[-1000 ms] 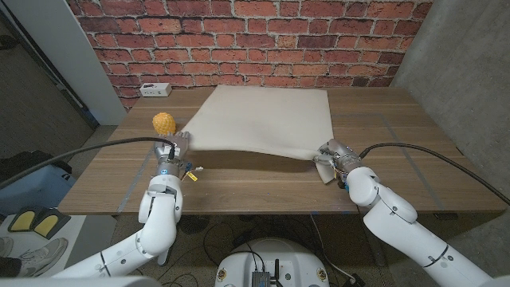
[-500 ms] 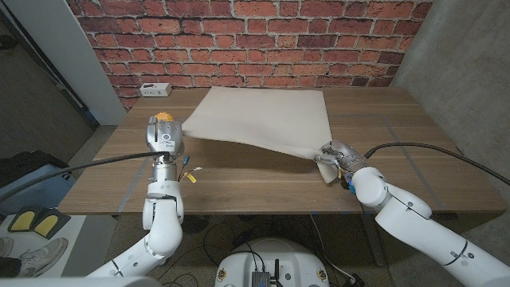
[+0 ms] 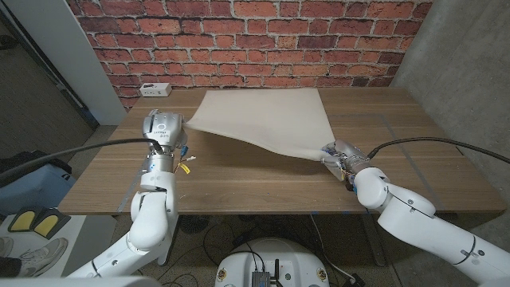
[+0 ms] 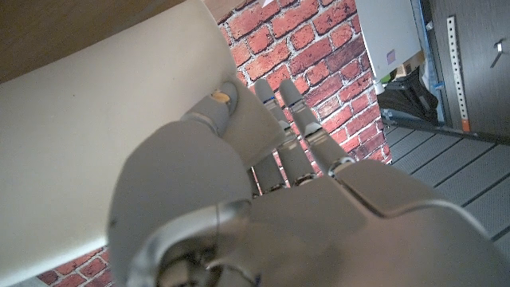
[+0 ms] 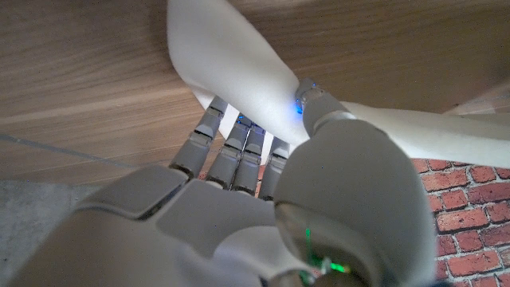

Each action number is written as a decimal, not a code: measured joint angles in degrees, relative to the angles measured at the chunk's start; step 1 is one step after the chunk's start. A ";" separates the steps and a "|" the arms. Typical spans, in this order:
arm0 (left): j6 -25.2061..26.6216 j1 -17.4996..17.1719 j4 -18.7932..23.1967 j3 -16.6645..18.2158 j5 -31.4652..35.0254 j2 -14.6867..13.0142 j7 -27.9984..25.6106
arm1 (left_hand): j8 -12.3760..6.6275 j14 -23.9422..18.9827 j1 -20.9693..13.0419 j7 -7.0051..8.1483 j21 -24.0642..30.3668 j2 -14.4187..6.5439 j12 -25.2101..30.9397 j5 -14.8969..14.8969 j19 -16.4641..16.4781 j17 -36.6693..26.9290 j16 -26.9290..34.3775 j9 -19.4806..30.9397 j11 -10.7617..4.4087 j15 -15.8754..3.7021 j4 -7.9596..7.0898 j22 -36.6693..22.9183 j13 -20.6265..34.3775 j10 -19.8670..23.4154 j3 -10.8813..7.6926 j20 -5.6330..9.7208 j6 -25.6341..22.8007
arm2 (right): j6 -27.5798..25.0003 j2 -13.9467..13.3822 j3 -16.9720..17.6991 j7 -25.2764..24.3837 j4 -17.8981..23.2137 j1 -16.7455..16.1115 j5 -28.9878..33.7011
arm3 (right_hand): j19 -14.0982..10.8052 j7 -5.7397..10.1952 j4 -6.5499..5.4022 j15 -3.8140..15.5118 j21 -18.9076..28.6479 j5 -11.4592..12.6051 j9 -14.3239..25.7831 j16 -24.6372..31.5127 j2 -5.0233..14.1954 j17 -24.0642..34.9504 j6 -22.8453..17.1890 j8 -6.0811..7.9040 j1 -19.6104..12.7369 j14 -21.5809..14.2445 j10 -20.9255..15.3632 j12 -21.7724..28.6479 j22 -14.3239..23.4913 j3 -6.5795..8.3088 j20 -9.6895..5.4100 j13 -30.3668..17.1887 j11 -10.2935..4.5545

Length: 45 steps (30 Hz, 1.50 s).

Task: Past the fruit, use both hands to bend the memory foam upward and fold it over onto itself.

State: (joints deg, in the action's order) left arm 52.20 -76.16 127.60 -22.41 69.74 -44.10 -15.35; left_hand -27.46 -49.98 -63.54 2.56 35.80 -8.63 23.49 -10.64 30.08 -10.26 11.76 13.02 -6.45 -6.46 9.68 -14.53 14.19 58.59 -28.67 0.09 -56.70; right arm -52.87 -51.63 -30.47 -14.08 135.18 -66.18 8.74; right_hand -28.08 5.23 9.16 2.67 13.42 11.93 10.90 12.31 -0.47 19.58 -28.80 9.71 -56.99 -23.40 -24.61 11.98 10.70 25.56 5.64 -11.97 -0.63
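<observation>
The left robot hand (image 4: 263, 183) pinches the cream memory foam (image 4: 96, 151) edge before a brick wall (image 4: 319, 48).

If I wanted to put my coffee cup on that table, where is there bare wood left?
Bare wood runs along the table's near edge, between the left hand and the right hand. Another free patch lies right of the memory foam, toward the concrete wall. The far middle is crowded: the foam covers it, lifted at its near corners by both hands. A white box sits far left.

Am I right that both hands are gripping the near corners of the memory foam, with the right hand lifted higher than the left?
Not quite: the head view shows the left hand lifted higher, while the right hand stays near the table. Both do grip the memory foam.
</observation>
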 measured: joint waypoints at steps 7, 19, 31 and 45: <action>1.36 0.45 2.17 0.18 -2.85 1.14 1.37 | 0.01 -1.40 -0.84 -0.75 0.93 0.24 0.00 0.20 0.30 0.14 0.12 0.37 0.64 -0.33 0.46 0.01 0.00 0.63 -0.14 -0.30 -0.62 | -10.75 -3.76 -9.96 2.35 4.81 8.24 2.70 | 6.04 1.33 -0.17 -0.41 -2.20 0.67 0.00 -1.96 -3.10 -2.25 14.45 0.00 2.49 11.32 12.10 -1.63 -0.05 0.17 1.54 -0.16 -0.45; 3.48 2.69 3.66 -1.65 -4.24 1.90 3.52 | 0.35 -3.16 -2.26 -1.57 2.43 0.61 0.00 0.53 0.61 0.13 0.40 1.26 1.15 -1.11 0.77 -0.26 0.00 1.12 -0.29 -0.60 -1.45 | -23.24 -3.96 -20.21 13.13 7.62 10.83 13.73 | 10.09 -0.34 -3.23 -0.87 -1.73 4.22 0.01 -0.53 -6.82 -4.14 22.63 1.37 11.08 16.41 18.42 -0.06 -0.34 -3.34 2.45 0.00 -0.17; -2.94 -1.62 9.59 5.80 -16.97 -1.02 4.48 | 0.64 -3.16 -2.64 -1.97 3.01 0.99 0.00 0.53 0.07 0.40 -0.33 1.77 1.46 -1.11 0.65 -0.25 0.00 1.44 -0.43 -0.70 -1.84 | -24.22 4.03 -22.30 16.10 -1.74 4.42 35.96 | 3.40 0.49 -2.01 -0.38 0.50 8.73 0.01 0.51 -4.71 -5.49 16.62 2.32 8.95 11.38 14.15 1.38 -0.15 -2.57 -0.01 0.27 -2.13; -19.51 -13.88 14.12 25.28 -39.72 0.96 6.23 | 1.24 -3.16 -3.00 -3.42 4.20 1.35 0.00 0.54 -1.63 0.40 -0.96 2.55 1.99 -1.10 0.44 -0.53 0.00 1.97 -1.12 -1.50 -1.84 | -13.28 13.71 -17.88 -5.33 -16.12 0.60 51.85 | -9.32 4.88 0.16 1.12 2.54 7.35 -0.69 13.11 4.31 0.05 -26.36 10.53 -0.71 -17.39 -23.14 8.59 0.12 -1.98 -6.37 0.52 -10.26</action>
State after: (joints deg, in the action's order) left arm 32.69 -90.04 141.72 2.87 30.02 -43.14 -9.13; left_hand -26.23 -53.14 -66.54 -0.85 40.01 -7.28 23.49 -10.11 28.45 -9.86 10.80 15.57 -4.46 -7.57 10.11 -15.05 14.19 60.56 -29.79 -1.40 -58.55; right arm -66.15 -37.93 -48.35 -19.41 119.05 -65.58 60.59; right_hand -37.40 10.11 9.32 3.79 15.97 19.28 10.21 25.42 3.84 19.63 -55.15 20.24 -57.69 -40.79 -47.75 20.57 10.82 23.58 -0.74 -11.45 -10.89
